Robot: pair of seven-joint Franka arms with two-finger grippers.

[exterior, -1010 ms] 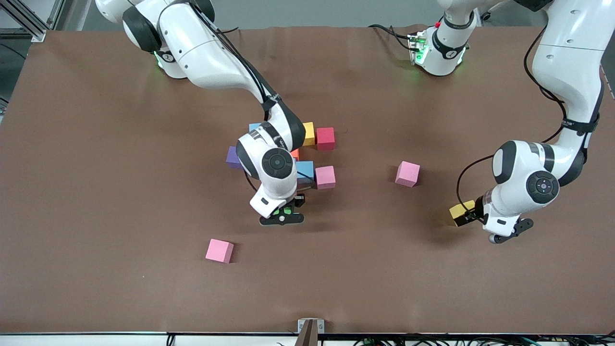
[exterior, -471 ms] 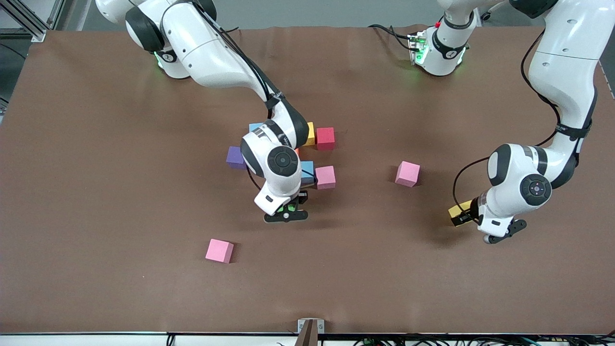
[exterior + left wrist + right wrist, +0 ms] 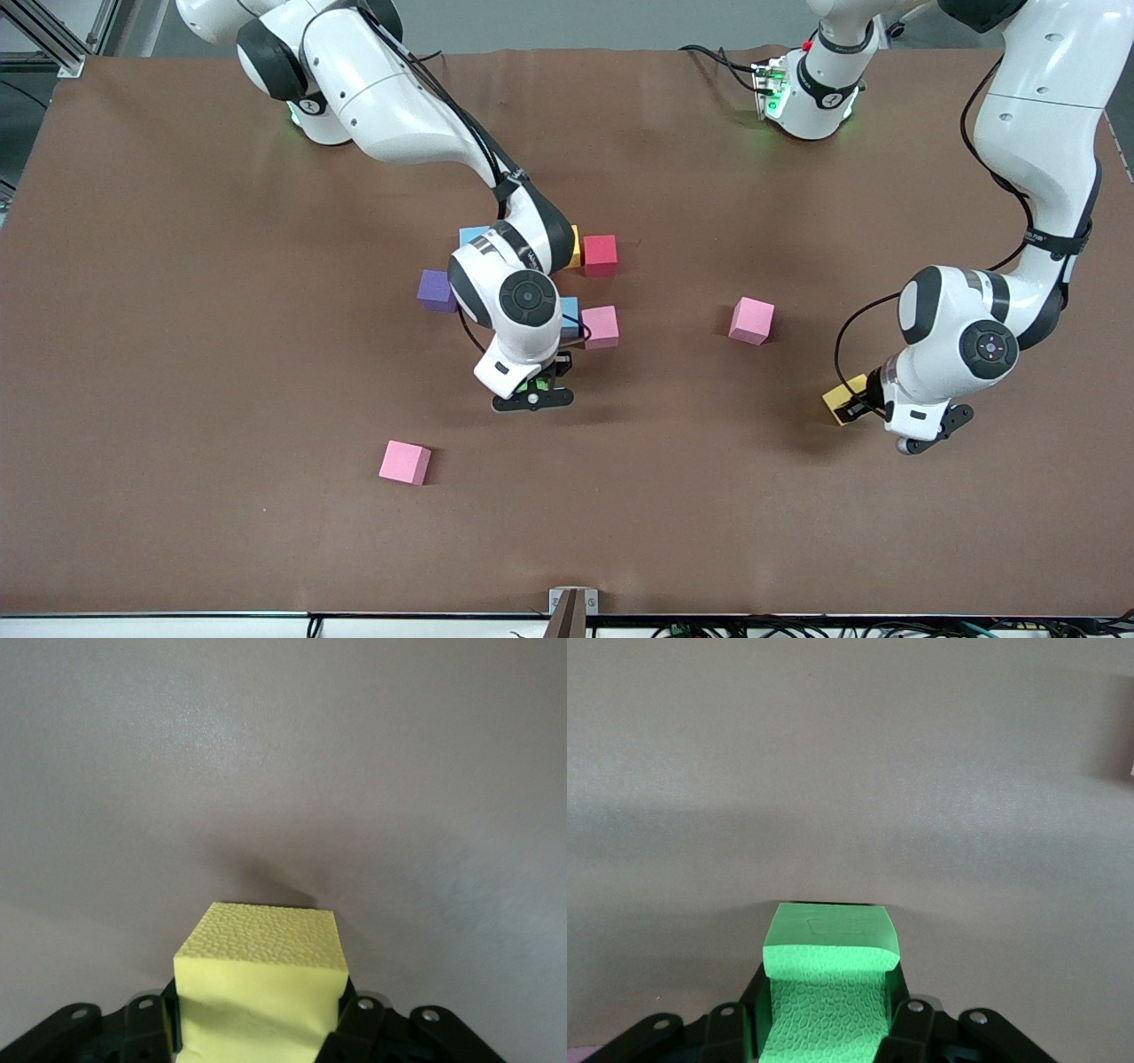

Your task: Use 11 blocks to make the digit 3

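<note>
My left gripper point(image 3: 849, 404) is low at the table toward the left arm's end, shut on a yellow block point(image 3: 836, 396); in the left wrist view the yellow block point(image 3: 261, 961) fills the gap of that gripper point(image 3: 259, 1028). My right gripper point(image 3: 536, 390) is shut on a green block point(image 3: 530, 385) over the table just in front of the cluster, with the green block point(image 3: 827, 988) seen in that gripper point(image 3: 826, 1019). The cluster has light blue point(image 3: 472, 236), yellow point(image 3: 575, 248), red point(image 3: 600, 254), purple point(image 3: 435, 290), blue point(image 3: 570, 313) and pink point(image 3: 600, 325) blocks, partly hidden by the right arm.
One loose pink block point(image 3: 751, 320) lies between the cluster and the left gripper. Another pink block point(image 3: 405, 462) lies nearer the front camera, toward the right arm's end. Brown table surface point(image 3: 221, 354) spreads around them.
The left gripper's fingers closed onto the yellow block, which turned slightly. The right gripper drifted a little toward the left arm's end with the green block.
</note>
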